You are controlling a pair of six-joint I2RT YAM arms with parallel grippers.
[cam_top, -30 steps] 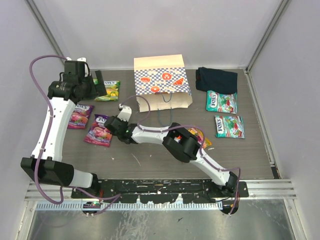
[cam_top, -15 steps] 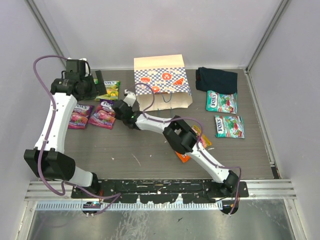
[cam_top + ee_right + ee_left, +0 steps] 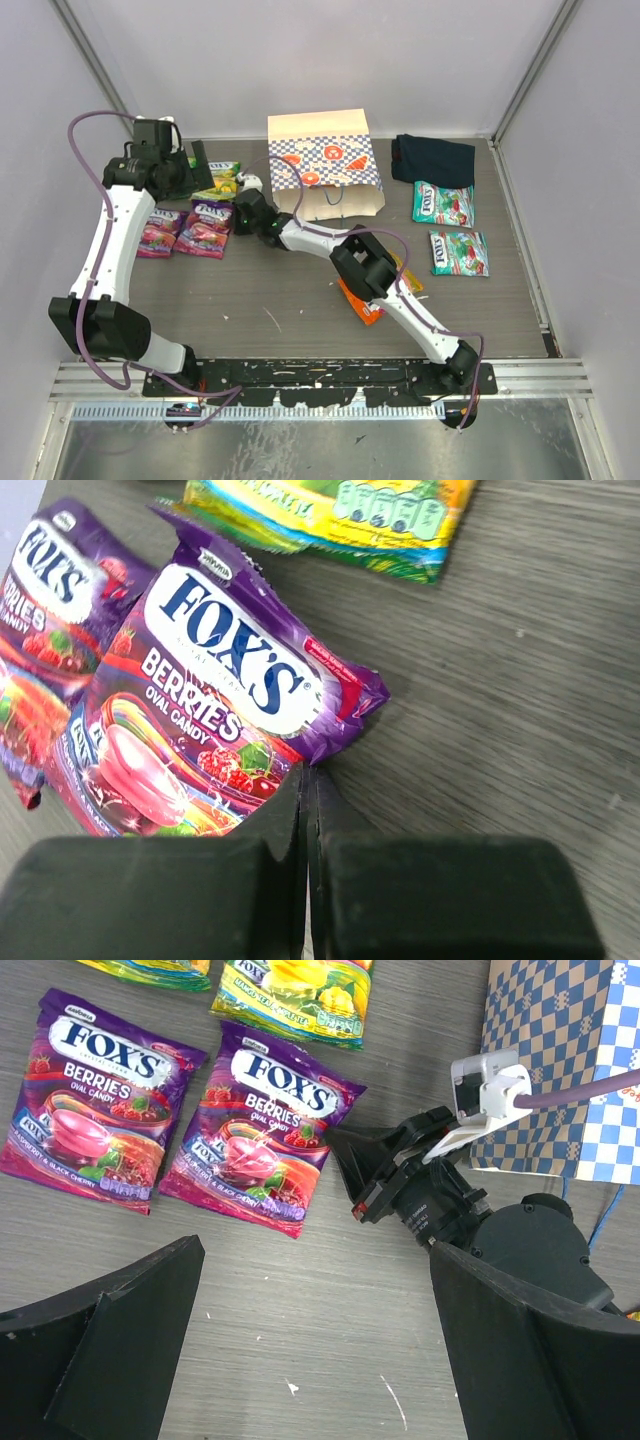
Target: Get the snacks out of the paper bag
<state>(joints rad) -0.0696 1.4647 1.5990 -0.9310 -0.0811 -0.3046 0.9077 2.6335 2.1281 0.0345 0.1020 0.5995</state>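
Paper bag (image 3: 325, 165) lies flat at the far middle, mouth and blue handles toward the arm bases. Its inside is hidden, so you can't tell what's left. Lying out on the table: two teal pouches (image 3: 443, 203), an orange pouch (image 3: 362, 303) under the right forearm, green-yellow pouches (image 3: 220, 180), two purple.

Right gripper (image 3: 305, 775) is closed, its tips seemingly pinching the side edge of one purple pouch (image 3: 200, 710) — pouch flat, long axis crosswise to the fingers. Left gripper (image 3: 315, 1250) hangs wide open above, empty. Bag mouth lies just right of the right gripper — likely your nearer arm.
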